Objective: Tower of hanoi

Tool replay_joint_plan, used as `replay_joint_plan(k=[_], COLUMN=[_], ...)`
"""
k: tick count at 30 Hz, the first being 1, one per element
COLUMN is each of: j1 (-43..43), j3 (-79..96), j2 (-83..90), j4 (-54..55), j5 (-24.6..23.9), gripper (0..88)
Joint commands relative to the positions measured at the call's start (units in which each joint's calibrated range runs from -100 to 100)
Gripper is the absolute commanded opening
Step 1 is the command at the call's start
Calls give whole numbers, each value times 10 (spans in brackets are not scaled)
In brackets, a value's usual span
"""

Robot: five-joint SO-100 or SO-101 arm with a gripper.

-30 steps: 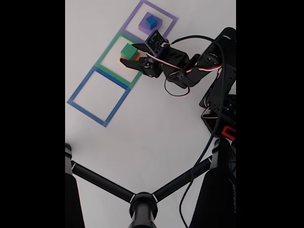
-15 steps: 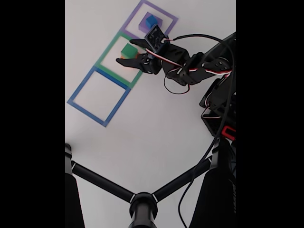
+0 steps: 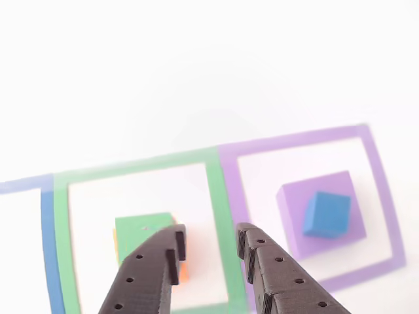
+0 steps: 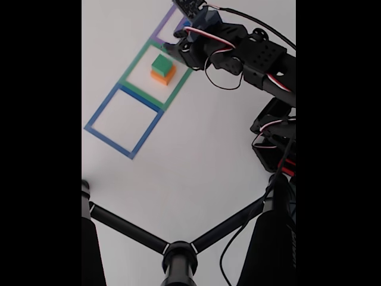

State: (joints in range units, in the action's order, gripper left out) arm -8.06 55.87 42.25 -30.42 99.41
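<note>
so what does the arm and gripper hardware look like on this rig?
The gripper has two matte black fingers, apparently 3D-printed, with stepped inner edges and rows of small round holes along their tops. In the fixed view the arm is black throughout, built from blocky servo segments, with thin red, white and black servo cables looping loosely beside it. A red marking shows near the base.

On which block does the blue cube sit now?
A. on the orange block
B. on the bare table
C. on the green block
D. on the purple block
D: the blue cube rests on the purple block inside the purple outline.
</note>
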Motion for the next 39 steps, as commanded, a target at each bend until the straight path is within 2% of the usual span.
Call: replay_joint_plan(k=[1, 5, 9, 16, 21, 26, 29, 32, 39], j1=[-10, -22, -40, -105, -138, -176, -195, -216, -231], j3=[-192, -350, -463, -552, -548, -498, -427, -351, -143], j2=[43, 41, 39, 40, 43, 52, 66, 70, 68], j4=[-260, -428, -543, -649, -655, -620, -556, -476, -198], j5=[6, 6, 6, 6, 6, 6, 6, 6, 6], gripper=[5, 3, 2, 19, 25, 59, 152, 210, 299])
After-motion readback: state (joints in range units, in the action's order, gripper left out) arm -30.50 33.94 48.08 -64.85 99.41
